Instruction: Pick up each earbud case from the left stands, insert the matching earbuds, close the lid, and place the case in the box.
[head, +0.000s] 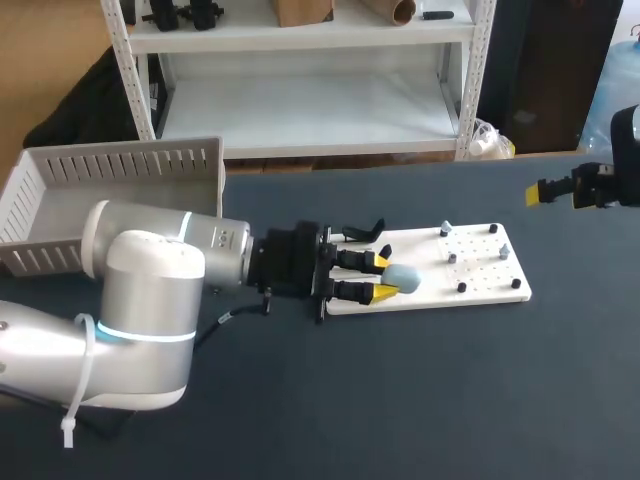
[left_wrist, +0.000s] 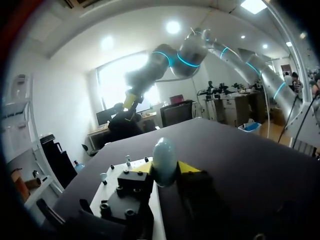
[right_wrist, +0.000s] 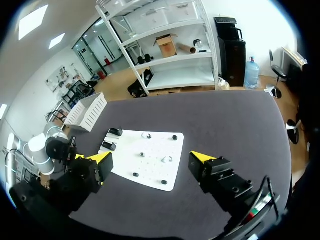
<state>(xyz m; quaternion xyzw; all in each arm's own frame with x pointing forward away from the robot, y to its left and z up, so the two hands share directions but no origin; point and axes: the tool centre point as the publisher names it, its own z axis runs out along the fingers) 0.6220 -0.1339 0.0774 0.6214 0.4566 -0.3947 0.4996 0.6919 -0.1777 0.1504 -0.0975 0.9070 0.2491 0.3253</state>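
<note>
My left gripper (head: 384, 277) is shut on a pale blue, egg-shaped earbud case (head: 406, 277), holding it just over the left end of the white pegboard (head: 480, 268). In the left wrist view the case (left_wrist: 164, 152) stands upright between the yellow tips of the gripper (left_wrist: 165, 168). Black stands (head: 360, 232) sit at the board's left end, beside the fingers. Small white earbuds (head: 452, 257) rest among the pegs. My right gripper (head: 560, 190) hangs open, high over the table's far right, away from the board. From the right wrist view its gripper (right_wrist: 150, 157) looks down on the pegboard (right_wrist: 150, 145).
The white slatted box (head: 110, 190) stands at the back left of the dark table, behind my left arm. Black pegs (head: 462, 287) stick up from the board. The box (right_wrist: 90, 110) also shows in the right wrist view, beyond the board.
</note>
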